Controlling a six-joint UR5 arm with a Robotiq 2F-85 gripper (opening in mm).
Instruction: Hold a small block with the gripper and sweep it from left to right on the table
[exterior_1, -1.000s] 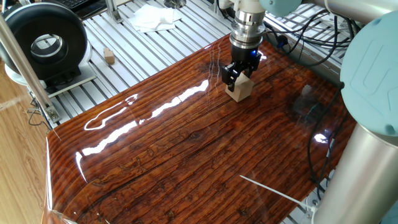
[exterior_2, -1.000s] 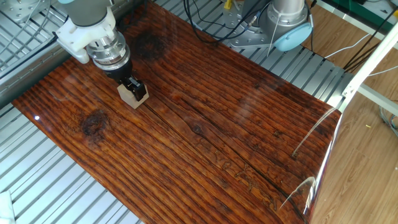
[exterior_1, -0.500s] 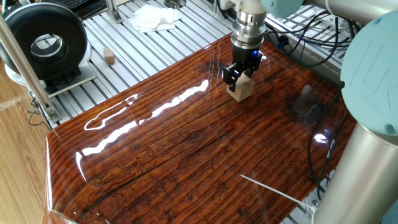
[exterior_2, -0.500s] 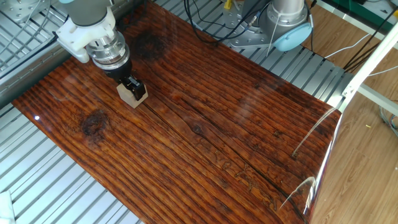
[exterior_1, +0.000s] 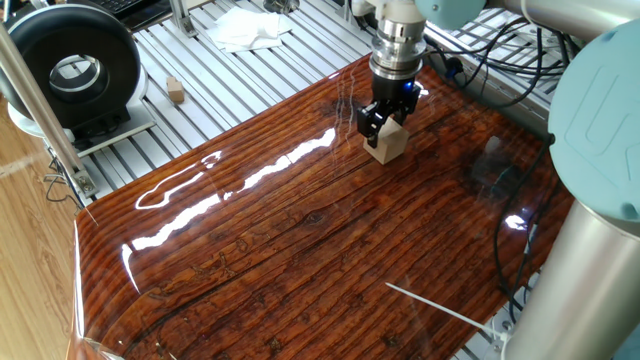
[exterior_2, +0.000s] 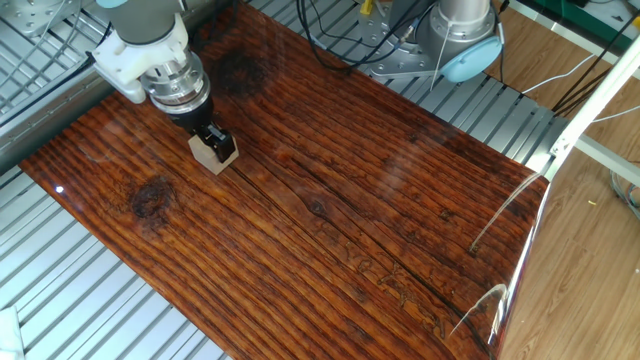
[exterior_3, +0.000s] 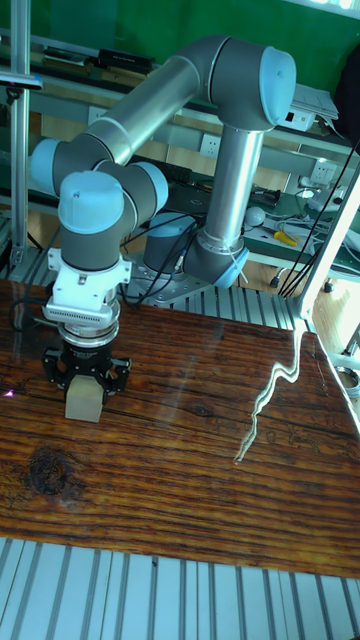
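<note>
One tiny block (exterior_1: 176, 91) on slats (exterior_1: 240, 85), perhaps wood, well apart from hand (exterior_1: 385, 122)

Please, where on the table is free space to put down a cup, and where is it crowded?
The table is bare from the small block across to its far end by the wooden floor. It is crowded only where the gripper holds that block, near the slat frame.

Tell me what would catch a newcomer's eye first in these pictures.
Probably the glossy reddish-brown table, streaked with bright reflections. Next, the black pincer near its far edge, closed on the small block, which rests on the wood. A tinier brownish block sits apart on the aluminium slats.
</note>
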